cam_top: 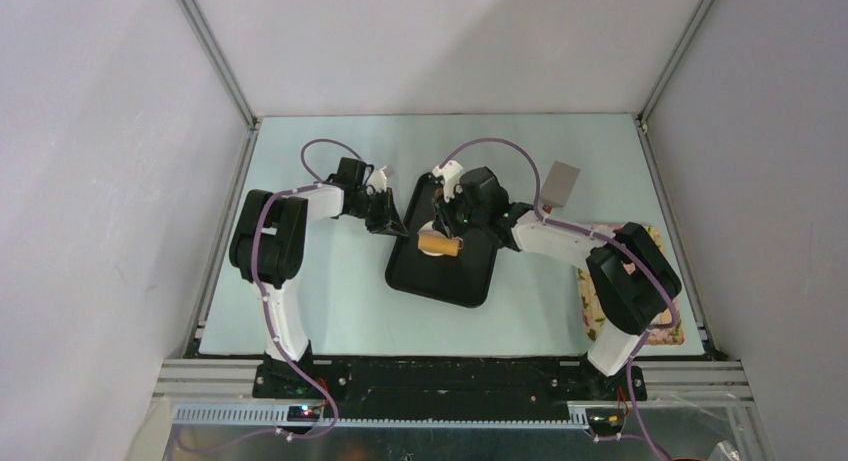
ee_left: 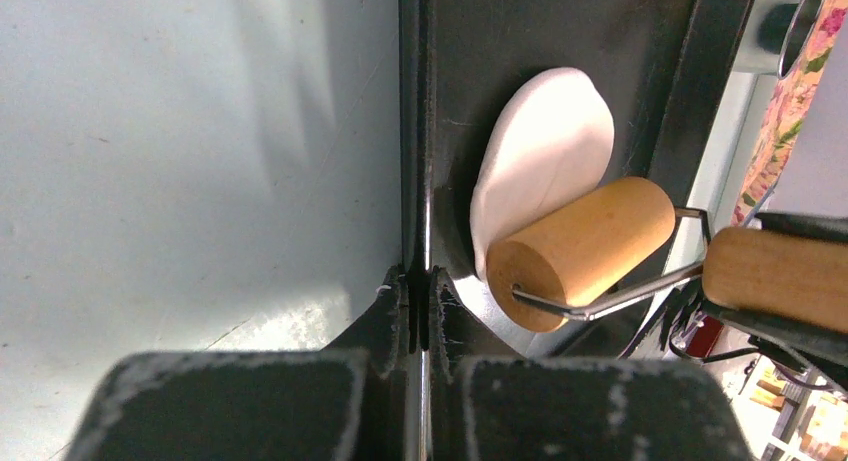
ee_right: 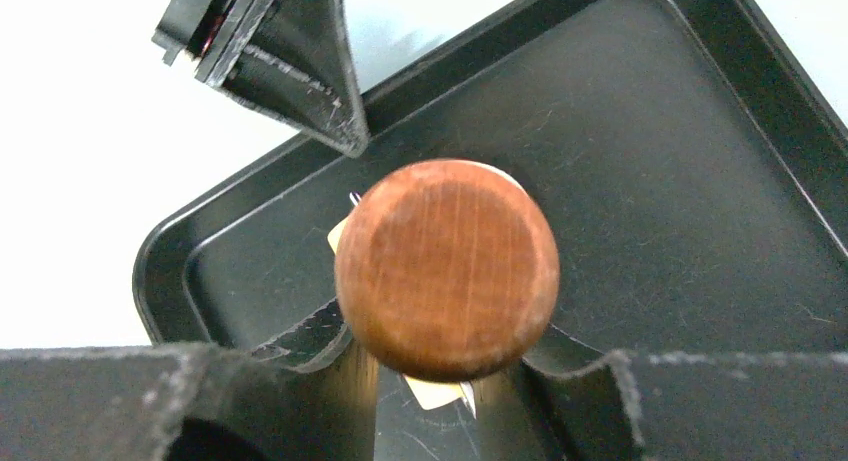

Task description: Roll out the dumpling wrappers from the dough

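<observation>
The dough (ee_left: 545,151) is a flattened white oval lying in the black tray (cam_top: 440,281). A wooden roller (ee_left: 585,251) on a wire frame rests across the dough's near end. My right gripper (ee_right: 447,356) is shut on the roller's brown wooden handle (ee_right: 447,266), which points at the camera and hides most of the dough in the right wrist view. My left gripper (ee_left: 420,281) is shut on the tray's left rim (ee_left: 412,131). From above, the roller (cam_top: 440,244) sits in the tray's upper middle, with the left gripper (cam_top: 388,221) just left of it.
A grey metal piece (cam_top: 562,184) lies on the pale table behind the right arm. A floral cloth (cam_top: 662,316) lies at the right edge under the right arm's base. Aluminium frame posts and white walls enclose the table.
</observation>
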Tool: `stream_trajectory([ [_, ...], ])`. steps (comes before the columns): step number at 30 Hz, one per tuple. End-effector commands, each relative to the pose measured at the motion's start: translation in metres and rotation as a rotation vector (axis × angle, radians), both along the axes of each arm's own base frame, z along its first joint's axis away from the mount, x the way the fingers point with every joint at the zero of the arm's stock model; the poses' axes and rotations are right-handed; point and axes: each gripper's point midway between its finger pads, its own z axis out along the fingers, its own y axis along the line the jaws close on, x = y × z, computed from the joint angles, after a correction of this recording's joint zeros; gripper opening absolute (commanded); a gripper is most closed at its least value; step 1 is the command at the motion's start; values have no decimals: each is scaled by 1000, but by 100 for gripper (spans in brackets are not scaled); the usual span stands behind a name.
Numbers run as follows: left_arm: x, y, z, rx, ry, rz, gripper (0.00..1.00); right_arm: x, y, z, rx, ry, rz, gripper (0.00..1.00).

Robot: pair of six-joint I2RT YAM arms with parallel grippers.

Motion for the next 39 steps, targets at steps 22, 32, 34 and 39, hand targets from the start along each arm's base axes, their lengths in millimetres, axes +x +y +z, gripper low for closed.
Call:
stream_trajectory([
  [22, -17, 19, -26, 89, 107, 27, 0, -106, -13, -63, -155, 96, 336, 0],
  [32, -17, 19, -27, 90, 108, 27, 0, -117, -15, -56, -149, 26, 455, 0],
  [34, -17, 20, -27, 90, 106, 27, 0, -125, -15, -55, -145, 29, 498, 0],
  [39, -17, 19, -27, 88, 108, 25, 0, -124, -13, -22, -88, -16, 521, 0],
])
